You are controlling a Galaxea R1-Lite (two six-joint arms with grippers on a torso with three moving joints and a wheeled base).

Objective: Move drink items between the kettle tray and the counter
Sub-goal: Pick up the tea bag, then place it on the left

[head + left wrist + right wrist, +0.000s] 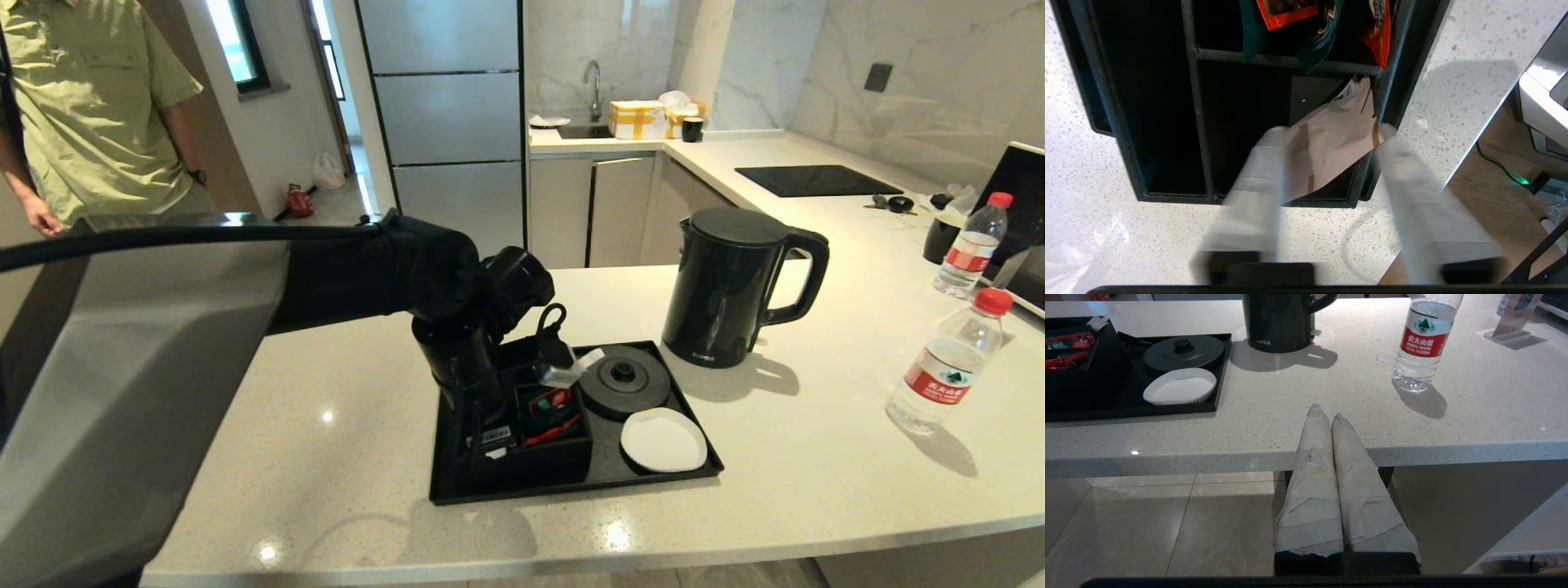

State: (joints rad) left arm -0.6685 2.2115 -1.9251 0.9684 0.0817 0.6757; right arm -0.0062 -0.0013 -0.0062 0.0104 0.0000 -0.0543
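My left gripper reaches down into a front compartment of the black kettle tray. Its jaws stand open, one finger on each side of the pink sachet, which leans tilted against the compartment wall. The fingers show blurred. The black kettle stands upright on the counter, just behind the tray's right end and off the round kettle base. A red-capped water bottle stands on the counter to the right. My right gripper is shut and empty, held higher than the counter's front edge.
Red-and-green packets fill the compartment beside the sachet. A white coaster lies in the tray. A second bottle and a black hob sit far right. A person stands at the back left.
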